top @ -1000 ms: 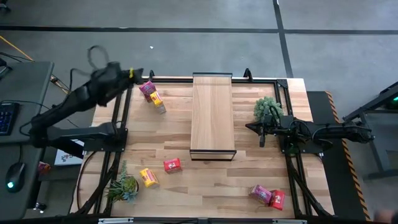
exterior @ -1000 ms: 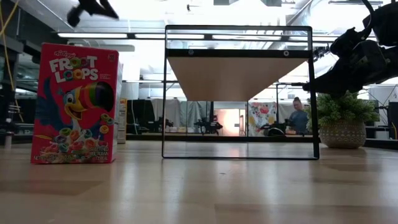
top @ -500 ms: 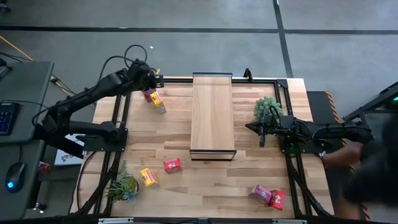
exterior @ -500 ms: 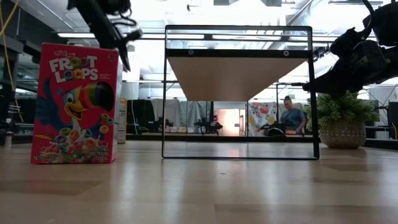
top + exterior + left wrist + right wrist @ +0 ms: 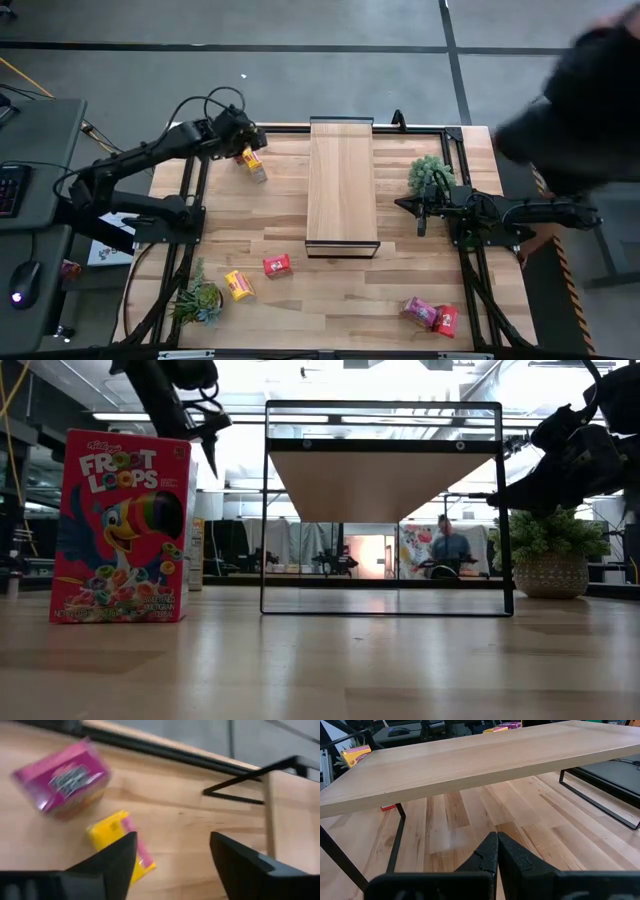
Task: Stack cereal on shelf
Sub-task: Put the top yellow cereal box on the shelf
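Reach step: left gripper (image 5: 243,133), fingers wide, hovers over the pink box (image 5: 62,777) and yellow box (image 5: 121,845) upper left of frame, beside the shelf (image 5: 342,180). Next it probably drops and clamps one. Right gripper (image 5: 497,851), pinched closed, waits by the shelf.

Grey floor (image 5: 300,80), bright ceiling lights (image 5: 150,417)

Bare tabletop (image 5: 330,300) ran across the lower middle of the high view, between the red box (image 5: 277,265) and the pink box (image 5: 419,311). The shelf (image 5: 342,185) blocked the centre; a potted plant (image 5: 430,175) crowded the right gripper (image 5: 421,212) at its right.
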Tool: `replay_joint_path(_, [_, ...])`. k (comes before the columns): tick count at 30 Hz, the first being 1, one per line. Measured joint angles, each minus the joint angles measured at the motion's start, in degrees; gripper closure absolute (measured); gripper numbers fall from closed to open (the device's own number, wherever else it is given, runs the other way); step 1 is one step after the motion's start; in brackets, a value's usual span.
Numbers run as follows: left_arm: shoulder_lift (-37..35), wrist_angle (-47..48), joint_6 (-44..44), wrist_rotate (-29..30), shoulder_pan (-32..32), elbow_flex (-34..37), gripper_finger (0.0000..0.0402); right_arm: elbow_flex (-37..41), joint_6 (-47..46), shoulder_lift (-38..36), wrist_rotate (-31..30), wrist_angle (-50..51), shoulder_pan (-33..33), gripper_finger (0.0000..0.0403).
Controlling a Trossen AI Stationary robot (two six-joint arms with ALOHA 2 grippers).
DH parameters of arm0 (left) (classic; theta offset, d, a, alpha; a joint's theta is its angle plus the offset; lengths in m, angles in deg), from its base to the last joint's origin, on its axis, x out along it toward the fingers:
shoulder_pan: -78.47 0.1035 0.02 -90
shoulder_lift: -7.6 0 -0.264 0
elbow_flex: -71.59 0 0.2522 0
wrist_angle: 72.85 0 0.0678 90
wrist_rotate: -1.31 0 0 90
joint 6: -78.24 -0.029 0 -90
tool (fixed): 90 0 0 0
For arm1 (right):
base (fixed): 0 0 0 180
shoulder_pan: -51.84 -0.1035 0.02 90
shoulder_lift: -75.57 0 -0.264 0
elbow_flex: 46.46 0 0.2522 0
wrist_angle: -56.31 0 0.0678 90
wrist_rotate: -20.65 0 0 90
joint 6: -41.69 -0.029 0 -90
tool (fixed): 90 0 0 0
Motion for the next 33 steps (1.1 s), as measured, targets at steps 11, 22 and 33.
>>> replay_joint_path(11, [3.0, 5.7, 15.8, 8.8, -7.0, 0.0, 0.0122, 0.0, 0.0, 0.0, 0.0, 0.0, 0.0, 0.0402])
replay_joint_path(22, [10.7, 5.3, 15.8, 6.6, -4.3, 0.0, 0.0122, 0.0, 0.0, 0.0, 0.0, 0.0, 0.0, 0.0402])
replay_joint_path(33, [15.9, 4.7, 13.2, 2.5, -0.8, 0.0, 0.0122, 0.0, 0.0, 0.0, 0.0, 0.0, 0.0, 0.0402])
